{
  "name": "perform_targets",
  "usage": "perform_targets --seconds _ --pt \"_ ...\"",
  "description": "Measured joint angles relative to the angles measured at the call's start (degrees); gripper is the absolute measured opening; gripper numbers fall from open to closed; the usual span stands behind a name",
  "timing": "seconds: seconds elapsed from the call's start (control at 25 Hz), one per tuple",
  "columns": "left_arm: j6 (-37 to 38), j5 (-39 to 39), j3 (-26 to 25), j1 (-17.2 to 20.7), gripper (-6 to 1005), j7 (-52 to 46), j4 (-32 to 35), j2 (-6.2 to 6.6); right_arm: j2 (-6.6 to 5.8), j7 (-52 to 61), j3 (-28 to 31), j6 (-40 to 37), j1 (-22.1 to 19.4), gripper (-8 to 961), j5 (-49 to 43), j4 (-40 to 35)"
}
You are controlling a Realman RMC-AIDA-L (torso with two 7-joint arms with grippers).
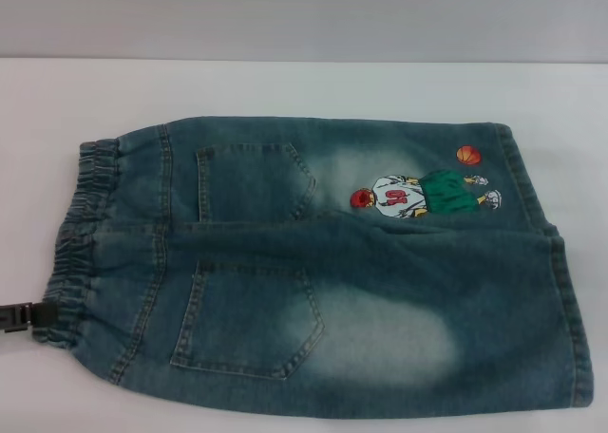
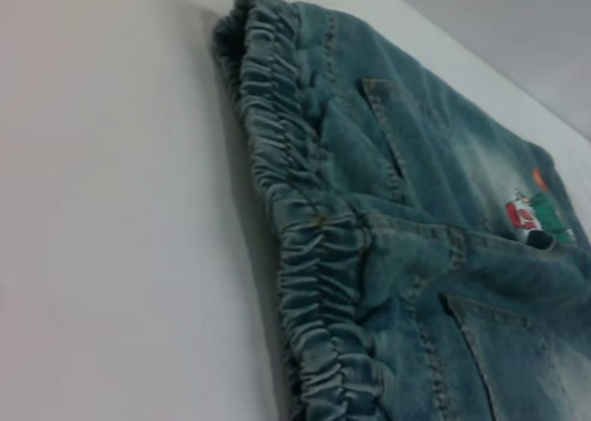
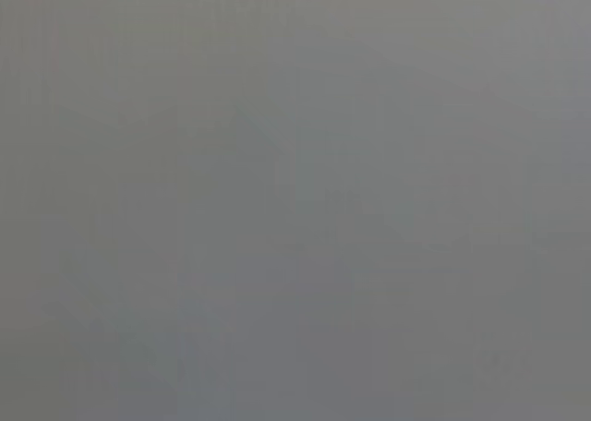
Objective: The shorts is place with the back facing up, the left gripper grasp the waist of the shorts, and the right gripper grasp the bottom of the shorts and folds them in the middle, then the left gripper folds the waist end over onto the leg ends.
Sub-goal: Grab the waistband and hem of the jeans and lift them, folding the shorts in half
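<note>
The shorts [image 1: 323, 262] lie flat on the white table with the back up, showing two patch pockets and the cartoon basketball player [image 1: 423, 194]. The ruffled waist [image 1: 81, 234] is at the left and the straight leg ends [image 1: 560, 291] at the right. A crease runs along the middle between the two legs. My left gripper [image 1: 27, 315] is at the near-left corner of the waist, touching the elastic band. The left wrist view looks closely along the gathered waist [image 2: 305, 227] and the pockets. The right gripper is out of view, and its wrist view shows only plain grey.
The white table [image 1: 304, 91] extends behind and to the left of the shorts. A grey wall [image 1: 304, 15] rises behind the table's far edge. The near hem of the shorts reaches almost to the bottom of the head view.
</note>
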Motion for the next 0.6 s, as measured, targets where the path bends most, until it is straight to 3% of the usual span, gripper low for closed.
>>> perform_targets --seconds 0.6 --pt "-0.57 1.47 0.16 -1.05 837 -0.6 0.52 -0.17 0.07 0.0 -0.12 0.0 0.33 717 -0.66 -0.01"
